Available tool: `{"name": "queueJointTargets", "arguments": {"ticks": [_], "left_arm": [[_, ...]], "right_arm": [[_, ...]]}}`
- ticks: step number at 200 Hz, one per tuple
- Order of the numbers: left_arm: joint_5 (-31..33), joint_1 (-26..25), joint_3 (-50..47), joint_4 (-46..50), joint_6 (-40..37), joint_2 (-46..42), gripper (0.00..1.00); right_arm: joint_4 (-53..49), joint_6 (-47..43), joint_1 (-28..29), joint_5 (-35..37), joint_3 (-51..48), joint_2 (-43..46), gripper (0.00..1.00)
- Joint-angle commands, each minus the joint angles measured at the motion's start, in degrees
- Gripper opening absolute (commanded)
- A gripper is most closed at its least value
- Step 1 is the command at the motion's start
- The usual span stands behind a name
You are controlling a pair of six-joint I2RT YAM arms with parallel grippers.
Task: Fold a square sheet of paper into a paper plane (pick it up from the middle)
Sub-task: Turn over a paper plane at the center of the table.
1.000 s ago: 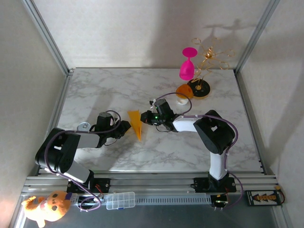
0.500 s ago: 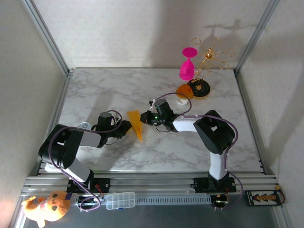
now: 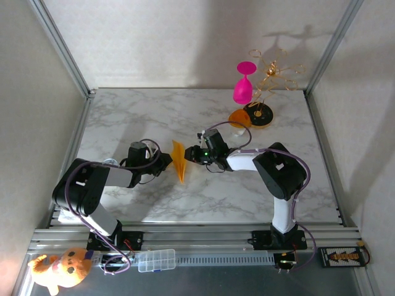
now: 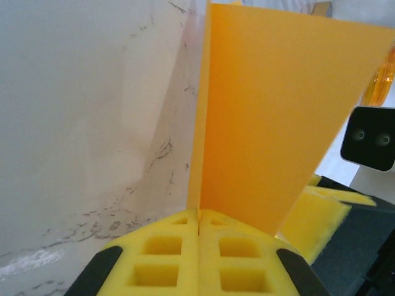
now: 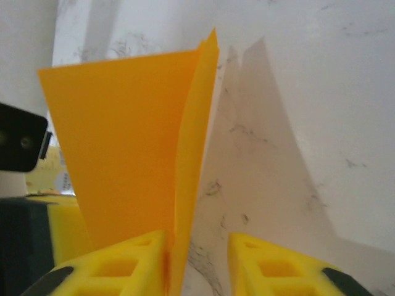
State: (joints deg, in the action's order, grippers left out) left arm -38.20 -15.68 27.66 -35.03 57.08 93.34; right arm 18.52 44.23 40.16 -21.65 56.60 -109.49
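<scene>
The square sheet of paper (image 3: 179,160) is folded into a narrow, pointed yellow-orange shape and stands on edge mid-table, its tip toward the near side. My left gripper (image 3: 165,162) holds it from the left. In the left wrist view the yellow pads (image 4: 199,217) are pressed together with the paper (image 4: 278,111) rising out of their seam. My right gripper (image 3: 189,155) is at the paper's right side, open. In the right wrist view the paper (image 5: 123,148) lies against the left finger (image 5: 133,256), with a gap to the right finger (image 5: 271,262).
At the back right stand a pink goblet (image 3: 244,83), a gold wire stand (image 3: 274,69), an orange-and-black disc (image 3: 260,115) and a small white cup with an orange top (image 3: 237,121). A plush toy (image 3: 62,268) and a clear box (image 3: 156,260) sit off the near edge.
The left arm has swung slightly toward the far side and the paper now stands more on edge, looking narrower from above. The right gripper has eased a little to the right.
</scene>
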Motion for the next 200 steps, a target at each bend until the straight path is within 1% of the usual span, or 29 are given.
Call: {"name": "queueJointTargets", "arguments": {"ticks": [1,18,65,93,123,138,152,156,171,200], "left_arm": [[-0.3,-0.5,1.5,1.5,-1.6,0.8,0.0],[-0.3,-0.6,1.9,2.1,-2.1,0.9,0.0],[-0.7,-0.6,2.9,4.0,-3.6,0.9,0.0],[-0.8,-0.5,3.4,4.8,-4.2,0.9,0.0],[0.8,-0.6,3.3,6.3,-4.4,-0.1,0.0],[3.0,-0.5,2.8,7.1,-4.0,-1.5,0.0],[4.9,-0.6,1.9,7.3,-3.4,-2.8,0.0],[5.4,-0.5,1.8,7.3,-3.1,-3.2,0.0],[6.9,-0.4,0.7,7.2,-2.3,-4.3,0.0],[9.4,-0.2,-1.4,6.9,-0.9,-5.4,0.0]], "right_arm": [[-5.3,-5.0,-0.1,0.3,2.0,1.8,0.36],[-7.0,-6.4,-0.1,-0.7,3.6,0.8,0.38],[-9.5,-7.4,-0.1,-3.1,7.7,-2.7,0.36],[-10.7,-7.4,-0.1,-3.4,9.3,-3.9,0.3],[-11.2,-6.7,-0.1,-2.3,9.2,-3.8,0.13],[-10.7,-5.8,-0.1,-1.1,8.2,-3.4,0.08],[-9.9,-4.8,-0.1,-0.4,7.2,-3.0,0.06],[-9.7,-4.6,-1.5,-0.2,6.9,-2.9,0.05],[-9.1,-4.0,-1.6,0.1,6.1,-2.7,0.04],[-8.6,-2.9,-1.6,0.8,5.1,-2.5,0.03]]}}
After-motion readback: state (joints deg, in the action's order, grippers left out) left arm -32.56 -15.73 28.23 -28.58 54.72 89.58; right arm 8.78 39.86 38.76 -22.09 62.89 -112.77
